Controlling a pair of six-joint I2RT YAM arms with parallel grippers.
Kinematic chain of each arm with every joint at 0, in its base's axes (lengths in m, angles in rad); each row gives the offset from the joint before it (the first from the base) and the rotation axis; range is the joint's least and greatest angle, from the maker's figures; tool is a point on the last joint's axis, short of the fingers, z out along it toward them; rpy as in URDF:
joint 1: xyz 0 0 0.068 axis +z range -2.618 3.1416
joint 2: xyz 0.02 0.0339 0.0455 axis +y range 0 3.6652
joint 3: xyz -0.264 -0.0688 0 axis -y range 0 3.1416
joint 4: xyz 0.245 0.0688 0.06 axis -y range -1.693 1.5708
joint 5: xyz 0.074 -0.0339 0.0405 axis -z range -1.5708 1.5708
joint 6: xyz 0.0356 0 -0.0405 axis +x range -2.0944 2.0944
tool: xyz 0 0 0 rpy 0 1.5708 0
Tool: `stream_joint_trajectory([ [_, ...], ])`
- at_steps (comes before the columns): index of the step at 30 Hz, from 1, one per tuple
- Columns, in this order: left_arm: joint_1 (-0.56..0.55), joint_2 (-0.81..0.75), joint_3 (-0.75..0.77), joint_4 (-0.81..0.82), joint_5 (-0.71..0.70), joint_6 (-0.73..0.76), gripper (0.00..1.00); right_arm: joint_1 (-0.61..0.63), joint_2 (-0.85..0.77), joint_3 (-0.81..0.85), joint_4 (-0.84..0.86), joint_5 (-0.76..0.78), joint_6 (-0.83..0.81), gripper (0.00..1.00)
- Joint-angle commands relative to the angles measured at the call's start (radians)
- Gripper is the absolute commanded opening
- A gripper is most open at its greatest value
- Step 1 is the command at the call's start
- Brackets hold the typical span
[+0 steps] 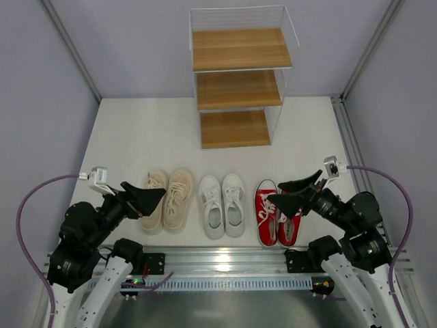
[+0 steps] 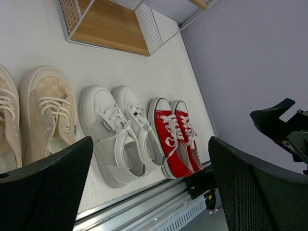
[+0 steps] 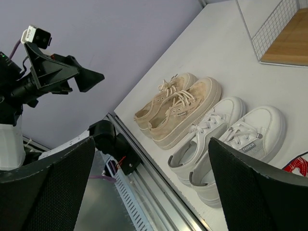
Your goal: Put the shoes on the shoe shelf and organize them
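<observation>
Three pairs of shoes stand in a row near the table's front edge: the beige pair, the white pair and the red pair. The three-tier shoe shelf stands at the back centre with bare boards. My left gripper is open and empty, hovering over the left beige shoe. My right gripper is open and empty over the red pair. The left wrist view shows the beige pair, white pair, red pair and the shelf. The right wrist view shows the beige pair, white pair and shelf.
A metal rail with both arm bases runs along the near edge, just behind the shoes' heels. Grey walls close in the left, right and back sides. White tabletop lies between the shoe row and the shelf.
</observation>
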Motion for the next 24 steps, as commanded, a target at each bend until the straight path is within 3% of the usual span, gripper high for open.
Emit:
stream_joint_trajectory([
  [1,0.002,-0.033,-0.026,0.030,0.007,0.006,1.00,0.005,0.039,-0.042,0.036,-0.071,0.028,1.00],
  [5,0.002,-0.076,-0.066,0.065,0.032,-0.023,1.00,0.010,0.057,-0.130,0.105,-0.120,0.070,1.00],
  [8,0.001,-0.109,-0.101,0.076,0.035,-0.037,1.00,0.014,0.063,-0.124,-0.027,-0.013,0.001,1.00],
  [12,0.002,-0.123,-0.129,0.076,0.052,-0.057,1.00,0.014,0.167,-0.020,-0.354,0.378,-0.036,1.00],
  [16,0.002,-0.116,-0.126,0.073,0.050,-0.074,1.00,0.030,0.353,-0.008,-0.453,0.510,0.017,1.00],
  [24,0.002,-0.143,-0.164,0.085,0.063,-0.112,1.00,0.342,0.367,-0.100,-0.524,0.812,0.249,1.00],
])
